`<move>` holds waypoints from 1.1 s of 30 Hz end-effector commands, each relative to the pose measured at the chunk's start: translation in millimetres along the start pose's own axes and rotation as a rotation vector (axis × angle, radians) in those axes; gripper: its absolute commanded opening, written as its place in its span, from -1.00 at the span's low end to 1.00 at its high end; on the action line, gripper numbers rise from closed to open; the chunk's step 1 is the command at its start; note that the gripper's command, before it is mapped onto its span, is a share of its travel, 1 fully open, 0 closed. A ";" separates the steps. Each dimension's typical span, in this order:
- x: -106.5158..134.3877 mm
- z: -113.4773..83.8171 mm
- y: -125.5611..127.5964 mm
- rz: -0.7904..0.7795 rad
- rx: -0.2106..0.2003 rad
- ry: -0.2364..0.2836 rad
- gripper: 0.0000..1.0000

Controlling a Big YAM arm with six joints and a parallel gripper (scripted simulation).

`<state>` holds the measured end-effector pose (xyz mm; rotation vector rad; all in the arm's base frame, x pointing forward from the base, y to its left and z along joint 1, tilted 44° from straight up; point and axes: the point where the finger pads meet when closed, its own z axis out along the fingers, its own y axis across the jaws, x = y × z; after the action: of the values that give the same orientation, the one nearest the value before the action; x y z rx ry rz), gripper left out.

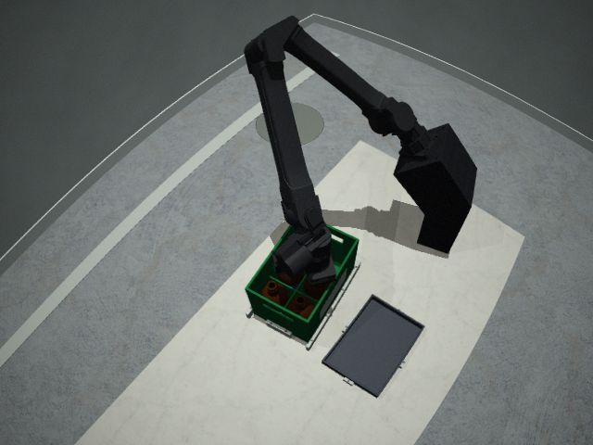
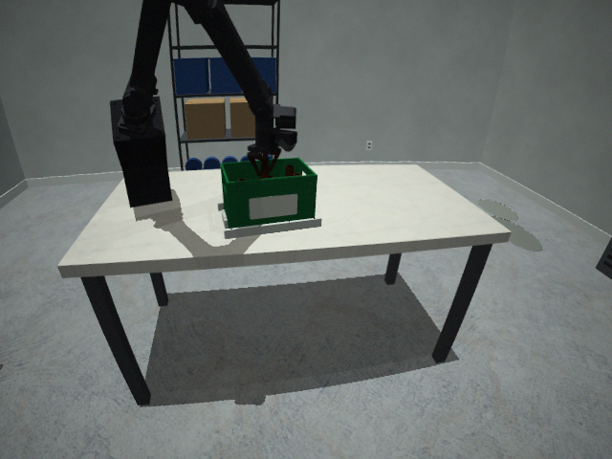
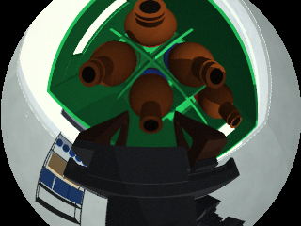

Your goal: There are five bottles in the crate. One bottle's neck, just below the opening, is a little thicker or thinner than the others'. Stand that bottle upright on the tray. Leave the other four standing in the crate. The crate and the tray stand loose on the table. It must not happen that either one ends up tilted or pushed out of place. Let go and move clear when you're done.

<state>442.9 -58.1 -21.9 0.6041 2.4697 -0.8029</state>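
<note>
The green crate [image 1: 296, 325] [image 2: 237, 207] [image 3: 245, 71] holds five brown bottles. In the wrist view they are a top bottle [image 3: 150, 30], a left bottle [image 3: 115, 61], a right bottle [image 3: 188, 61], a near middle bottle [image 3: 150, 94] and a far-right bottle [image 3: 215, 101]. I cannot tell which neck differs. My gripper [image 2: 264, 173] [image 3: 151, 115] is open, pointing down into the crate's top. Its fingers stand on either side of the near middle bottle's neck, with no contact visible. The wrist hides part of the crate in the top view. The dark grey tray [image 1: 373, 345] lies beside the crate, without bottles.
Thin green dividers [image 3: 162, 56] separate the crate's compartments, and its walls rise around the bottles. Low pale rails [image 1: 334, 306] [image 2: 272, 228] run along the crate's foot. The black arm base [image 1: 443, 191] [image 2: 142, 163] stands at the table's end. A shelf [image 2: 225, 48] is behind the table.
</note>
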 end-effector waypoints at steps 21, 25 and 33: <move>-4.1 2.6 -1.7 -0.003 -0.004 -0.003 0.21; -4.1 2.6 -1.7 -0.003 -0.004 -0.003 0.21; -4.1 2.6 -1.7 -0.003 -0.004 -0.003 0.21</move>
<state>443.3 -58.0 -23.0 0.5968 2.4724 -0.8035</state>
